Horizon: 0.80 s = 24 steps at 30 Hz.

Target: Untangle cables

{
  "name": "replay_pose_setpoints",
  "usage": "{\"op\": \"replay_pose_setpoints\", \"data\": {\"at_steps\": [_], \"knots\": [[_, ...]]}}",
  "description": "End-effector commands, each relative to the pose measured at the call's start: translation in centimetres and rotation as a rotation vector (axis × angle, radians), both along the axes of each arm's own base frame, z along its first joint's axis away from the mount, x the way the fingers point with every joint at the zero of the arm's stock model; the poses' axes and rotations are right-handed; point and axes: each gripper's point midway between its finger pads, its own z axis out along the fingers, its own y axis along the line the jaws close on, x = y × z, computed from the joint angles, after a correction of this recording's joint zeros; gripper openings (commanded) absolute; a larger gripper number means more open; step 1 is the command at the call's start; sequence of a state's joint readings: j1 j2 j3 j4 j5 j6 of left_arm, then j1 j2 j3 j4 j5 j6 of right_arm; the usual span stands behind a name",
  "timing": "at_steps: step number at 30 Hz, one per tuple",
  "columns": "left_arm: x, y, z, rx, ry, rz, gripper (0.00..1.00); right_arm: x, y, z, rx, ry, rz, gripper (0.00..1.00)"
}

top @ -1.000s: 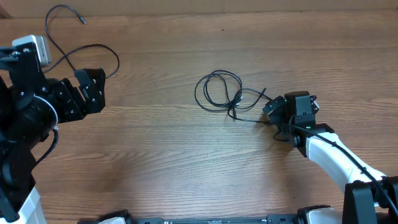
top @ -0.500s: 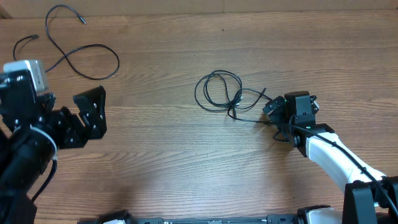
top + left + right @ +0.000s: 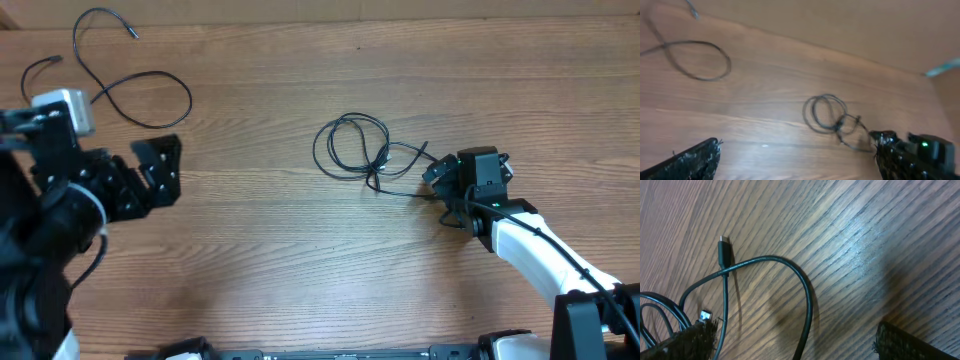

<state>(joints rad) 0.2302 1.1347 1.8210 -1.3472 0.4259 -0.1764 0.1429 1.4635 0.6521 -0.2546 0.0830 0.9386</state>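
Two of the thin black cables lie tangled in a looped bundle (image 3: pixel 355 150) at mid-table, which also shows ahead in the left wrist view (image 3: pixel 829 114). A third cable (image 3: pixel 130 92) lies apart at the far left in loose curves (image 3: pixel 695 60). My right gripper (image 3: pixel 440 190) sits at the bundle's right end, open. One strand (image 3: pixel 809 307) runs between its fingers (image 3: pixel 912 342) unclamped, with a plug tip (image 3: pixel 723 247) and a silvery tip (image 3: pixel 705 315) nearby. My left gripper (image 3: pixel 168 172) hovers open and empty, below the separate cable and well left of the bundle.
The wooden table (image 3: pixel 300 260) carries nothing else. Its far edge meets a tan wall (image 3: pixel 840 20). Arm bases and their thick wires stand at the left (image 3: pixel 40 250) and lower right (image 3: pixel 540 250).
My left arm has swung to the right and slightly nearer, away from the far-left cable, jaws still open. The right arm and the cables have not moved.
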Motion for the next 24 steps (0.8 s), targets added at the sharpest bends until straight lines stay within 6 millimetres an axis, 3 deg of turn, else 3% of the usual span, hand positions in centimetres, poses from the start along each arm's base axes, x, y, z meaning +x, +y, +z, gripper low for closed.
{"op": "replay_pose_setpoints", "data": {"at_steps": [1,8,15,21,24], "knots": [[2.9,-2.1,-3.2,-0.124,0.086,-0.12,1.0,0.3,-0.3,0.2,-0.009,-0.009,-0.006,1.0],[8.2,-4.3,-11.8,-0.151,0.316,-0.143,0.99,0.3,-0.3,0.2,-0.009,-0.009,-0.006,1.0],[12.3,-7.7,-19.9,0.172,0.458,-0.088,1.0,0.3,-0.3,0.2,-0.009,-0.009,-0.006,1.0],[13.4,-12.5,-25.3,0.254,0.541,-0.166,1.0,0.3,-0.3,0.2,-0.009,-0.009,-0.006,1.0],[13.7,-14.8,-27.9,0.229,0.588,-0.148,0.94,0.3,-0.3,0.2,-0.009,-0.009,-0.006,1.0]]}}
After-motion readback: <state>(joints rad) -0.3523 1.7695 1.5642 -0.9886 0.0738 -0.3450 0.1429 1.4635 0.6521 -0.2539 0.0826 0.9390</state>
